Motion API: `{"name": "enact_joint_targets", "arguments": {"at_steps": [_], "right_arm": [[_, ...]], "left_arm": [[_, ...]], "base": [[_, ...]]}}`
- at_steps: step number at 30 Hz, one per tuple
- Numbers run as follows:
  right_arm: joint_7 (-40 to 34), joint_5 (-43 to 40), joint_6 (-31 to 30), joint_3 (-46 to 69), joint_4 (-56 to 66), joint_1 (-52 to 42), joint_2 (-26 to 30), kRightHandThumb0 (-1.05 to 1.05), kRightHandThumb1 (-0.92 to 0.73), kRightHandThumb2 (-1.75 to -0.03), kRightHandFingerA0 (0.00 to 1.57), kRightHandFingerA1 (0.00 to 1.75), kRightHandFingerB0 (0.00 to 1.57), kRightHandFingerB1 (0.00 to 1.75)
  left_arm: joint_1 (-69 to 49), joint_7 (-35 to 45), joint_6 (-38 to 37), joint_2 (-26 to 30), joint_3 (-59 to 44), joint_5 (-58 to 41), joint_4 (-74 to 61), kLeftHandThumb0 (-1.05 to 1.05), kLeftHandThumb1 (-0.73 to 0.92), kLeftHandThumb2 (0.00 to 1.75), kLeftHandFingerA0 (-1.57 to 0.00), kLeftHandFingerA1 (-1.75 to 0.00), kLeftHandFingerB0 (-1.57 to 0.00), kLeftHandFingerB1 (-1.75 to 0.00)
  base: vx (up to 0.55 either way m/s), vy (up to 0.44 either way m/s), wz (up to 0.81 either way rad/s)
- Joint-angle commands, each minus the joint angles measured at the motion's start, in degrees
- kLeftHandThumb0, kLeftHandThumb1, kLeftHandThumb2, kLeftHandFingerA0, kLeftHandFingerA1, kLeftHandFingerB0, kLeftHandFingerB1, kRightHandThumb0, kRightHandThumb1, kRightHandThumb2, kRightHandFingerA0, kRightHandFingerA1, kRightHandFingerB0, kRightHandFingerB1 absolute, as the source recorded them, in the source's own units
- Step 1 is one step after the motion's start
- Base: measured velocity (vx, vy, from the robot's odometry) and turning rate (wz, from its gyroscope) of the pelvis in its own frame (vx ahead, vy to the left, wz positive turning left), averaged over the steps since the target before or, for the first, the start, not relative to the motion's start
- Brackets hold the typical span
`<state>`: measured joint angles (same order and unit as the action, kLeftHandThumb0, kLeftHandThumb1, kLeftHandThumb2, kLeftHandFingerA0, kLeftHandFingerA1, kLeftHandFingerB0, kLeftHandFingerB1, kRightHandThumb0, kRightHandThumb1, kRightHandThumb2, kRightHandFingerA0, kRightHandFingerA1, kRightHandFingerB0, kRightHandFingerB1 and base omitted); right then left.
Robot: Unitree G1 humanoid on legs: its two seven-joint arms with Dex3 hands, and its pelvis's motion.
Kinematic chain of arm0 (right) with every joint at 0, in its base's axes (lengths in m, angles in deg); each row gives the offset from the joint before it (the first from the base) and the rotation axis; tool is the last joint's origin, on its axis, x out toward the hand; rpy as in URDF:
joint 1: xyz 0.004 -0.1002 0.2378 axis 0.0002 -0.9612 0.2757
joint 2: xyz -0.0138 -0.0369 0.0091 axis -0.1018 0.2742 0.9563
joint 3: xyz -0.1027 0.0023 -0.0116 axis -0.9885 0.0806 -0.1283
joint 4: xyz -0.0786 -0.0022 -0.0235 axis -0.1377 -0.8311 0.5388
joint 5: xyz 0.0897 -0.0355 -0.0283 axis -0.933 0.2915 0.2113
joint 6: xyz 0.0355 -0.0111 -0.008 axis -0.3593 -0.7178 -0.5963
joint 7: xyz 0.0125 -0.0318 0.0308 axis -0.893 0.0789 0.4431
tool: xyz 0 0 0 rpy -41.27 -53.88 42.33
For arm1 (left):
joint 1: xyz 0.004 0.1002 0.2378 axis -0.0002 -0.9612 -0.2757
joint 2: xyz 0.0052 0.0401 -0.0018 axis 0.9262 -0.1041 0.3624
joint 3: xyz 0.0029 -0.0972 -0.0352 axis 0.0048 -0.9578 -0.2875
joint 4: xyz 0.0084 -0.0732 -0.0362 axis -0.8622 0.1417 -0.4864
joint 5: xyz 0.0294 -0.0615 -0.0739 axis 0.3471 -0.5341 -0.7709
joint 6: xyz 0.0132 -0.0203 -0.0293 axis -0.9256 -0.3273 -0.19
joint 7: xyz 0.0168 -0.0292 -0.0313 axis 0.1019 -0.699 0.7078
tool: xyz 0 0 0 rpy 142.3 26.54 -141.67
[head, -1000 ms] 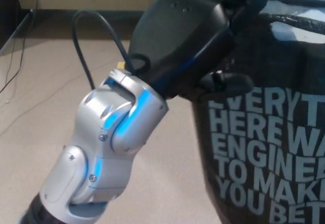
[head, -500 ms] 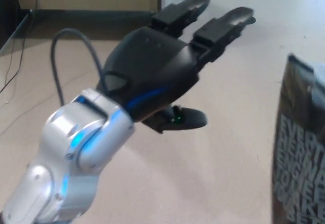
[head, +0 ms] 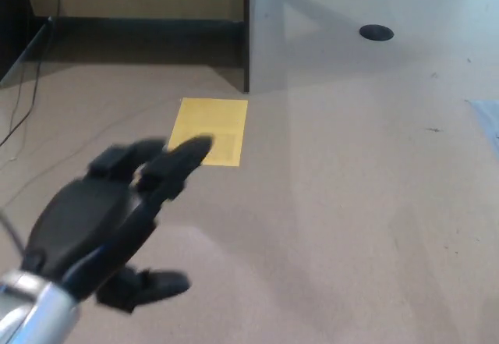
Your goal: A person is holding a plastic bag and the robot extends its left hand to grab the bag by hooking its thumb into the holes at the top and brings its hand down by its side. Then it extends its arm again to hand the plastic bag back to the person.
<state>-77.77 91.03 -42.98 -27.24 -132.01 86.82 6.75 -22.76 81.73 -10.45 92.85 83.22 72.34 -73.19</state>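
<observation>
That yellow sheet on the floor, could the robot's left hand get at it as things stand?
Probably yes. The left hand is open and empty, the yellow sheet lies flat with nothing between them, though how far down the floor lies cannot be told.

You see a beige floor [head: 351,203]; a yellow sheet [head: 209,130] lies flat on it near a dark post [head: 246,30]; a round black disc [head: 376,32] sits well apart at upper right; thin cables [head: 27,98] trail along the left edge.
</observation>
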Motion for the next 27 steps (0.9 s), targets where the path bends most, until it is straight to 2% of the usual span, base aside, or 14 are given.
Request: {"name": "enact_joint_targets", "arguments": {"at_steps": [1,7,8,9,10,13,14,16,18,19,20,23,24,27], "right_arm": [[-0.08,-0.53,-0.36,0.56,0.14,-1.4,1.92,-0.3,-0.68,-0.6,0.81,0.67,0.64,0.44],[0.07,-0.45,-1.45,0.47,-0.58,0.86,1.36,-0.3,-0.68,-0.6,0.84,0.63,0.64,0.45],[-0.28,-0.54,-1.15,0.55,-0.32,0.55,1.16,-0.34,-0.57,-0.88,0.83,0.82,0.57,0.59],[-0.35,-0.93,-0.73,0.89,-0.02,0.0,1.17,-0.33,-0.56,-0.88,0.82,0.83,0.58,0.6],[-0.25,-1.1,-0.47,1.06,0.02,-0.28,1.38,-0.32,-0.66,-0.61,0.82,0.75,0.62,0.45],[0.02,-1.14,-0.38,1.14,-0.04,-0.28,1.47,-0.3,-0.68,-0.6,0.82,0.73,0.65,0.45],[-0.02,-0.93,-0.64,0.97,-0.16,-0.42,1.43,-0.33,-0.56,-0.89,0.82,0.84,0.59,0.61],[0.6,-1.35,-1.51,1.34,-0.55,0.4,1.28,-0.34,-0.57,-0.89,0.82,0.84,0.58,0.6],[0.62,-1.24,-1.56,1.33,-1.03,0.62,1.41,-0.36,-0.57,-0.89,0.81,0.83,0.58,0.59],[0.26,-0.99,-1.68,1.19,-1.01,0.51,1.34,-0.36,-0.57,-0.89,0.8,0.83,0.59,0.6],[0.64,-1.33,-1.58,1.43,-0.91,0.71,1.27,-0.33,-0.66,-0.61,0.82,0.78,0.63,0.45],[0.74,-1.4,-1.67,1.56,-0.72,0.68,1.34,-0.3,-0.68,-0.6,0.81,0.74,0.65,0.45],[0.68,-1.38,-1.53,1.6,-0.95,0.5,1.28,-0.3,-0.68,-0.6,0.81,0.68,0.65,0.45],[0.97,-1.84,-1.03,2.15,-1.72,0.17,1.33,-0.32,-0.67,-0.6,0.8,0.6,0.65,0.46]], "left_arm": [[-13.98,-16.15,-15.77,-0.67,-6.46,-7.63,13.24,-0.51,0.34,0.75,-0.05,-0.44,0.0,-0.22],[-17.87,-22.66,-22.84,-0.49,-9.63,-9.64,30.49,-0.58,0.36,0.69,-0.09,-0.42,-0.05,-0.22],[-18.44,-22.85,-23.31,-0.47,-9.89,-10.09,33.24,-0.62,0.36,0.62,-0.1,-0.4,-0.07,-0.2],[-18.8,-23.87,-23.67,-0.51,-9.7,-9.52,35.58,-0.62,0.36,0.67,-0.07,-0.4,-0.06,-0.22],[-18.95,-24.95,-24.56,-0.75,-9.69,-9.55,38.37,-0.63,0.36,0.64,-0.08,-0.39,-0.07,-0.23],[-18.49,-26.06,-27.8,-0.14,-9.93,-10.54,46.02,-0.63,0.43,0.71,-0.08,-0.39,-0.13,-0.16],[-18.99,-26.33,-28.05,0.11,-9.91,-10.4,47.46,-0.57,0.38,0.73,-0.02,-0.4,-0.11,-0.21],[-17.5,-27.15,-29.84,0.88,-9.72,-10.68,54.02,-0.56,0.37,0.69,-0.06,-0.4,-0.09,-0.2],[-17.25,-27.4,-30.71,1.18,-9.62,-10.87,57.2,-0.54,0.44,0.53,-0.1,-0.34,-0.06,-0.23],[-17.49,-27.88,-31.61,1.7,-9.53,-10.68,58.86,-0.55,0.37,0.73,-0.01,-0.4,-0.09,-0.2],[-16.91,-28.99,-32.4,2.08,-9.38,-10.32,61.16,-0.63,0.43,0.71,-0.07,-0.4,-0.13,-0.15],[-16.58,-31.66,-33.97,2.63,-8.8,-9.61,66.06,-0.56,0.37,0.71,-0.07,-0.42,-0.04,-0.22],[-16.74,-33.61,-34.99,2.83,-8.49,-9.13,68.47,-0.51,0.43,0.54,-0.13,-0.34,-0.08,-0.22],[-16.29,-36.39,-36.91,2.98,-7.8,-8.68,72.52,-0.52,0.37,0.64,-0.1,-0.4,-0.07,-0.22]], "base": [[0.0,0.0,0.0],[0.0,0.0,0.0],[0.0,0.0,0.0],[0.0,0.0,0.0],[0.0,0.0,0.0],[0.0,0.0,0.0],[0.0,0.0,0.0],[0.0,0.0,0.0],[0.0,0.0,0.0],[0.0,0.0,0.0],[0.0,0.0,0.0],[0.0,0.0,0.0],[0.0,0.0,0.0],[0.0,0.0,0.0]]}}
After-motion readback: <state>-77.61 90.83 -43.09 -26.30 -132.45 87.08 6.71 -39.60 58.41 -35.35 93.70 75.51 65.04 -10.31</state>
